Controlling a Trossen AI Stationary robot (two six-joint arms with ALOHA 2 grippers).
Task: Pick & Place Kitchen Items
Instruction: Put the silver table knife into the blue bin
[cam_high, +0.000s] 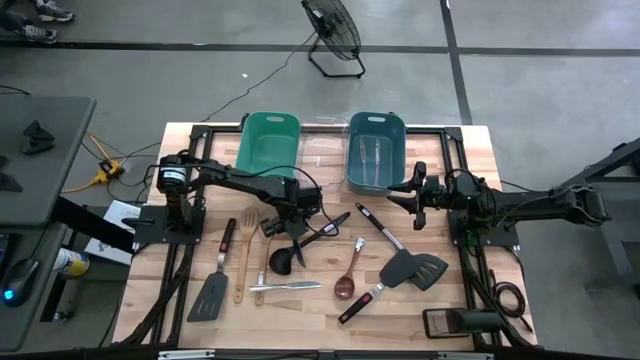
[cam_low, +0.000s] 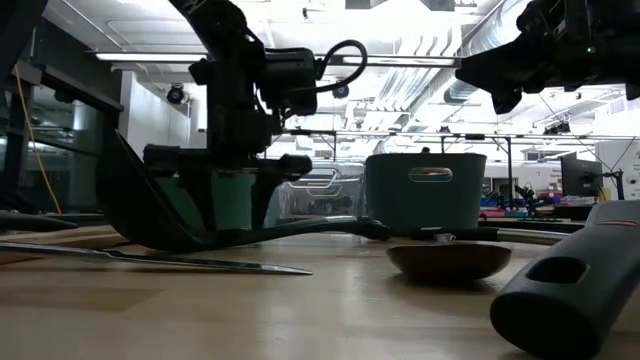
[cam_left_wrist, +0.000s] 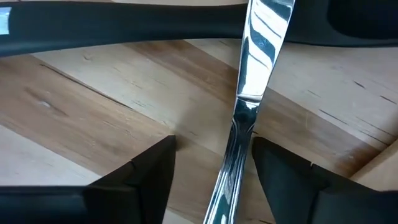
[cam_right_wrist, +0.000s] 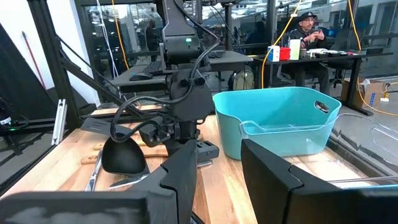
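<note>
A slim silver piece of cutlery (cam_left_wrist: 245, 118) lies on the wooden table, its wider end resting over a black utensil handle (cam_left_wrist: 124, 28). My left gripper (cam_left_wrist: 211, 149) points down over it, open, one finger on each side of its narrow shaft, with no touch that shows. In the high view this gripper (cam_high: 290, 218) hides only part of the silver piece and stands just above the black ladle (cam_high: 283, 260). My right gripper (cam_high: 412, 197) waits in the air beside the blue bin (cam_high: 375, 150), open (cam_right_wrist: 219, 165) and holding nothing.
A green bin (cam_high: 268, 145), a clear bin (cam_high: 322, 150) and the blue bin line the far edge. Spread over the table are a black spatula (cam_high: 213, 295), a wooden slotted spatula (cam_high: 245, 250), a silver knife (cam_high: 290, 287), a wooden spoon (cam_high: 348, 280) and a red-handled black spatula (cam_high: 410, 272).
</note>
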